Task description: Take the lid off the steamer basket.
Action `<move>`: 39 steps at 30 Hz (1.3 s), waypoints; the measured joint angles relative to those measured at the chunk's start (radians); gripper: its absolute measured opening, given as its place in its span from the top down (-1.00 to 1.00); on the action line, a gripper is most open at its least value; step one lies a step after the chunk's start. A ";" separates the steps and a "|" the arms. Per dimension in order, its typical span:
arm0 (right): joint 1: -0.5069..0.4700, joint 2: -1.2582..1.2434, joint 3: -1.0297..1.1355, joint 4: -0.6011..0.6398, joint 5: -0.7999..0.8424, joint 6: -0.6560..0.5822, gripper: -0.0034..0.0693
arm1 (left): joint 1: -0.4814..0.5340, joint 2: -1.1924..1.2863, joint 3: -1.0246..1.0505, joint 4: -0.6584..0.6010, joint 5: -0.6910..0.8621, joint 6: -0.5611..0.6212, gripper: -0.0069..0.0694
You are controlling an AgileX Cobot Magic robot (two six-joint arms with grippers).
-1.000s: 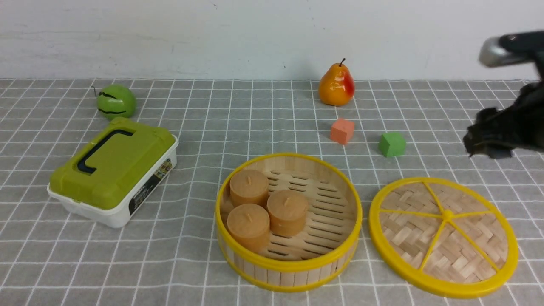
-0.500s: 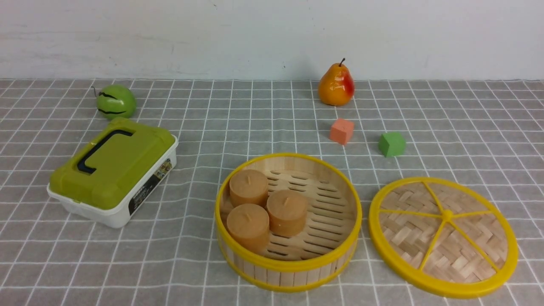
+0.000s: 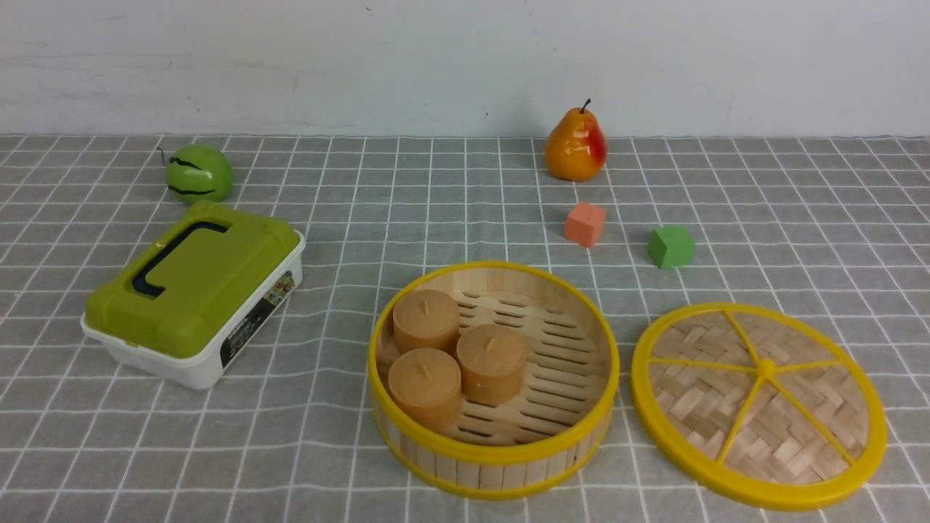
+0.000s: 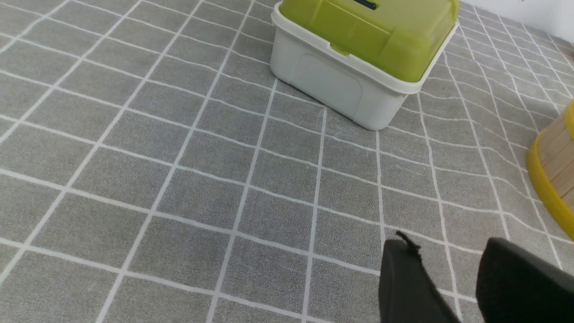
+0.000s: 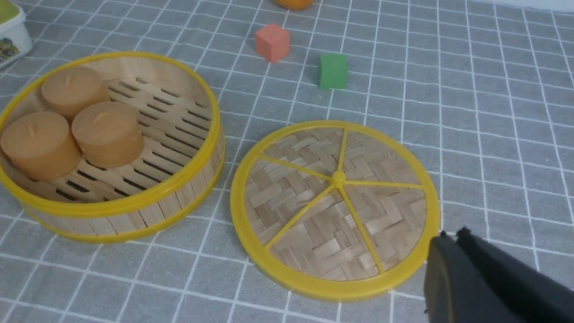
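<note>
The lid (image 3: 759,403) lies flat on the cloth to the right of the steamer basket (image 3: 494,454), apart from it. The basket is uncovered and holds three brown round cakes (image 3: 456,356). Neither gripper shows in the front view. In the right wrist view the lid (image 5: 334,202) and basket (image 5: 134,211) both show; my right gripper (image 5: 453,235) is shut and empty, just outside the lid's rim. In the left wrist view my left gripper (image 4: 448,251) is open and empty above bare cloth, with the basket's edge (image 4: 554,179) off to one side.
A white box with a green lid (image 3: 192,290) stands at the left, also in the left wrist view (image 4: 363,45). A green fruit (image 3: 197,173) sits behind it. A pear (image 3: 575,145), an orange cube (image 3: 585,224) and a green cube (image 3: 670,246) lie beyond the basket.
The right arm, at the front view's right edge one second ago, has left that view. The lid, basket and other things have not moved.
</note>
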 joint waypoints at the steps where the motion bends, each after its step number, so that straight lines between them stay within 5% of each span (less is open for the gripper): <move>1: 0.000 -0.003 0.000 -0.011 0.016 0.000 0.95 | 0.000 0.000 0.000 0.000 0.000 0.000 0.19; 7: -0.001 -0.053 0.080 -0.007 -0.071 0.000 0.93 | 0.000 0.000 0.000 0.000 0.000 0.000 0.19; 16: -0.096 -0.382 0.701 -0.001 -0.696 0.093 0.92 | 0.000 0.000 0.000 0.000 0.000 0.000 0.19; 22: -0.144 -0.519 0.798 -0.004 -0.629 0.190 0.90 | 0.000 0.000 0.000 0.000 -0.001 0.000 0.19; 39: -0.141 -0.523 0.788 -0.031 -0.466 0.196 0.85 | 0.000 0.000 0.000 0.000 0.000 0.000 0.19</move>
